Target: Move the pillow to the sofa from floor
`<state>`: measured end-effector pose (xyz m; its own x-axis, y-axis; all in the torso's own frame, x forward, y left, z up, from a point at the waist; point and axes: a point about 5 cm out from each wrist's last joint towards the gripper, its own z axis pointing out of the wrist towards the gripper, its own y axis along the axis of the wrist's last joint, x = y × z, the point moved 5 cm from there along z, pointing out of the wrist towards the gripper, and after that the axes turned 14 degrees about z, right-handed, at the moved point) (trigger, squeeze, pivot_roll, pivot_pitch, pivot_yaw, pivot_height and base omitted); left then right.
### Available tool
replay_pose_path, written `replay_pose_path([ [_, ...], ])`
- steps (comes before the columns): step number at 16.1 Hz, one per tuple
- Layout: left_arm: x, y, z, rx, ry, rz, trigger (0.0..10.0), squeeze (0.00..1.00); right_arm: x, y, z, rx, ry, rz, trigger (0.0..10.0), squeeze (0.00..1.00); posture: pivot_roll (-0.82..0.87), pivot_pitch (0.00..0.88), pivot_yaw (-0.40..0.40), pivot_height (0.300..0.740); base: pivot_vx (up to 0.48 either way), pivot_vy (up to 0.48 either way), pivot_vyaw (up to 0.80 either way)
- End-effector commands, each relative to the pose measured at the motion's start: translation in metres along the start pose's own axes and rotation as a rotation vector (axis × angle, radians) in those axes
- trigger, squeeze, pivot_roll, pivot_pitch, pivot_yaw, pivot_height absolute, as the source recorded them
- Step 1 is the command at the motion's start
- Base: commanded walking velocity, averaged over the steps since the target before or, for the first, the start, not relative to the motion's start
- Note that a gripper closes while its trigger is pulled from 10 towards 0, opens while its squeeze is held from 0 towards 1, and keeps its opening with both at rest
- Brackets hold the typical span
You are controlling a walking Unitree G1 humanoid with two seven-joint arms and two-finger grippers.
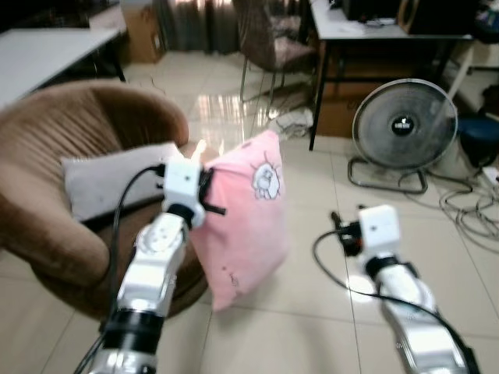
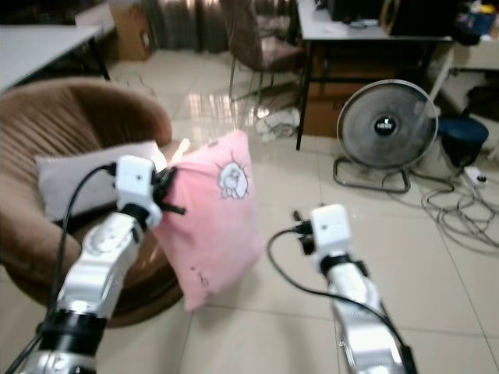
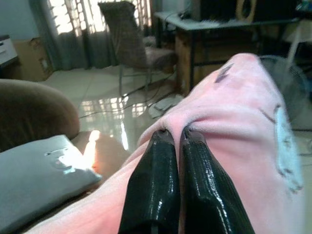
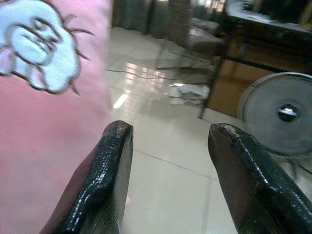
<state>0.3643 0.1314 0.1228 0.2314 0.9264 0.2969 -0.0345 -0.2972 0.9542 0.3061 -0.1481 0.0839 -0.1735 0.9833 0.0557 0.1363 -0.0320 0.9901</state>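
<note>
Pillow [image 1: 245,214], pink with a white cartoon patch, hangs in the air above the tiled floor [image 1: 312,312], just beside the front edge of the brown round sofa [image 1: 54,164]. A grey cushion [image 1: 109,179] lies on the sofa seat. Behind, a fan [image 1: 403,125] stands on the floor near a dark desk [image 1: 374,35], with a chair [image 1: 269,39] and cables [image 1: 468,206] around it. A white table [image 1: 39,51] sits at the far left.

The left gripper [image 3: 173,136] reaches forward at the pillow's upper edge, its fingers pressed together and pinching a fold of the pink fabric. The right gripper [image 4: 168,146] is held out to the pillow's right, fingers spread apart and holding nothing, one finger close beside the pink cloth.
</note>
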Motion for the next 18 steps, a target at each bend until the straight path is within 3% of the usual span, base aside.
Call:
replay_pose_path([
  [1, 0.0029, 0.0146, 0.0029, -0.051, 0.015, -0.002, 10.0, 0.0, -0.005, 0.0004, -0.0008, -0.002, -0.009, -0.007, 10.0, 0.0, -0.07, 0.006, 0.054, 0.74, 0.341, 0.0, 0.0],
  [5, 0.0049, 0.0135, 0.0034, -0.047, 0.022, 0.002, 10.0, 0.0, -0.0045, 0.0001, 0.0006, -0.002, 0.002, -0.01, 10.0, 0.0, -0.07, 0.004, 0.053, 0.74, 0.342, 0.0, 0.0],
  [7, 0.0048, 0.0142, 0.0041, -0.051, 0.018, 0.005, 10.0, 0.0, 0.0015, -0.0007, 0.0022, 0.007, 0.046, -0.055, 10.0, 0.0, -0.07, 0.003, 0.051, 0.74, 0.343, 0.0, 0.0],
  [13, 0.0066, 0.0144, 0.0052, -0.052, 0.023, 0.006, 10.0, 0.0, 0.002, -0.0011, 0.0055, 0.007, 0.053, -0.056, 10.0, 0.0, -0.07, 0.0, 0.051, 0.74, 0.344, 0.0, 0.76],
  [18, 0.005, 0.0142, 0.0064, -0.053, 0.017, 0.007, 10.0, 0.0, 0.002, -0.003, 0.005, 0.01, 0.051, -0.039, 10.0, 0.0, -0.07, 0.0, 0.051, 0.74, 0.343, 0.0, 0.0],
])
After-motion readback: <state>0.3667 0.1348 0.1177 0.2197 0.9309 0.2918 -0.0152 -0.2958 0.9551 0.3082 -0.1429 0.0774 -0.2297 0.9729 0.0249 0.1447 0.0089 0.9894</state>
